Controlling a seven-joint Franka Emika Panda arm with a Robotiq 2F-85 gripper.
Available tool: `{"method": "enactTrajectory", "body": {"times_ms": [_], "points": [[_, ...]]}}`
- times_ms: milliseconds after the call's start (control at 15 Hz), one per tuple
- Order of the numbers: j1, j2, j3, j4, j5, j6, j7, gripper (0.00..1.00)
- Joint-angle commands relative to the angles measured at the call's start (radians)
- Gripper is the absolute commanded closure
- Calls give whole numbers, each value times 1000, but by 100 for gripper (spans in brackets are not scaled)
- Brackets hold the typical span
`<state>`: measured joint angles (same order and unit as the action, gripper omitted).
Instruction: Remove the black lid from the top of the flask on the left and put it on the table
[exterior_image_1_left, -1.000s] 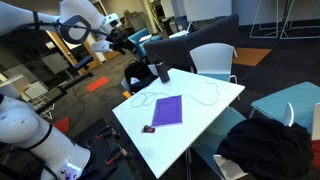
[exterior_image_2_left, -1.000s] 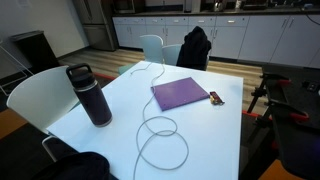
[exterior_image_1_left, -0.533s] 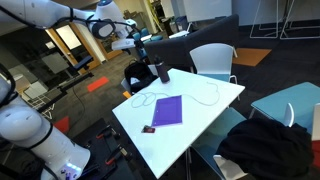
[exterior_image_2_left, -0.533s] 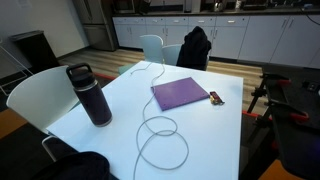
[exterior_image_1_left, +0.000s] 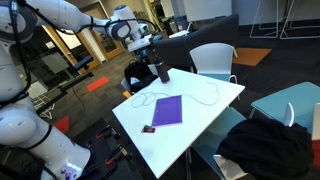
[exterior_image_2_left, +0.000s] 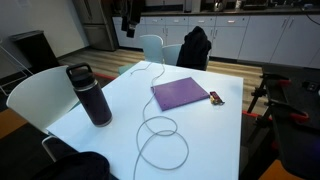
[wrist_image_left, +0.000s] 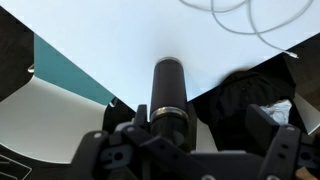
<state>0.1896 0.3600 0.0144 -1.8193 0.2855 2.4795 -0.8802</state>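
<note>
While the tool hangs above the counter with jaws spread and empty, the black lid sits atop the flask (1 upright bottle near the counter's edge)

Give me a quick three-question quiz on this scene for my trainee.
1. True or false: the lid sits on the flask.
2. Fill in: the cable loops beside a flat ___ pad.
3. The gripper is: A) shut on the lid; B) in the air, clear of the flask; C) pressing on the pad.

Key: 1 true; 2 purple; 3 B.
</note>
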Motion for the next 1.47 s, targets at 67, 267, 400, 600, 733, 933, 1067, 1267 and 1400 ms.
{"method": "enactTrajectory", "body": {"times_ms": [67,267,400,600,733,933,1067,1267,1400], "points": [[-64,0,73,5,-41,3,27,0],[-88,87,120,56,-86,46,-28,0],[-98,153,140,100,-136,84,-24,0],[-101,247,161,167,-213,166,-19,0],[-114,301,193,205,-239,239,-31,0],[-174,356,286,237,-210,368,-33,0],[-229,385,366,254,-195,419,-37,0],[-311,420,475,289,-172,384,-41,0],[-343,442,518,314,-158,351,-33,0]]}}
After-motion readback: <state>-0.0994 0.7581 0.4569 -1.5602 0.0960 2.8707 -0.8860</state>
